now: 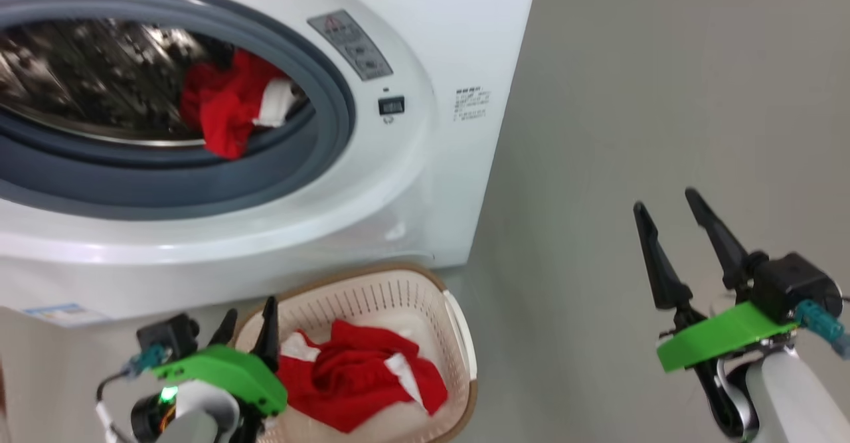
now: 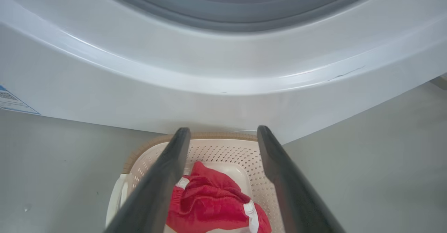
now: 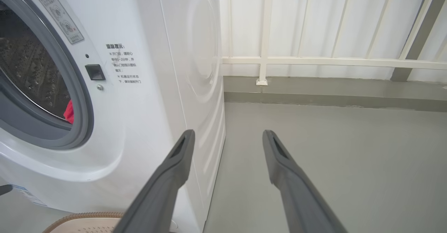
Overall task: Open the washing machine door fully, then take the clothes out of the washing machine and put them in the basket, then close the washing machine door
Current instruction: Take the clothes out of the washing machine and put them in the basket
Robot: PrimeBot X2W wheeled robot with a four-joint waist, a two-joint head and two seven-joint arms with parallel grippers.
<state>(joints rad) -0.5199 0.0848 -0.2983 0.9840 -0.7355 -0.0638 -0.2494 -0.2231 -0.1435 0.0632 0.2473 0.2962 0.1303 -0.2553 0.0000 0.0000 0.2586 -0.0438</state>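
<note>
The white washing machine [image 1: 425,164] stands with its drum mouth uncovered; its door is out of view. One red garment with white trim [image 1: 229,107] hangs over the grey rubber ring inside the drum, glimpsed too as a red garment [image 3: 68,111] in the right wrist view. Another red garment [image 1: 362,373] lies in the cream basket [image 1: 458,337] on the floor below the machine, and the left wrist view shows this red garment [image 2: 213,205] in the basket [image 2: 223,152]. My left gripper [image 1: 249,320] hovers open over the basket's left rim, my left gripper [image 2: 223,135] holding nothing. My right gripper [image 1: 667,207] stands open over bare floor at the right.
Grey floor [image 1: 631,131] stretches to the right of the machine. A white railing [image 3: 314,61] and a low grey ledge [image 3: 331,93] run behind it. A blue-edged sticker [image 1: 56,311] sits on the machine's lower front.
</note>
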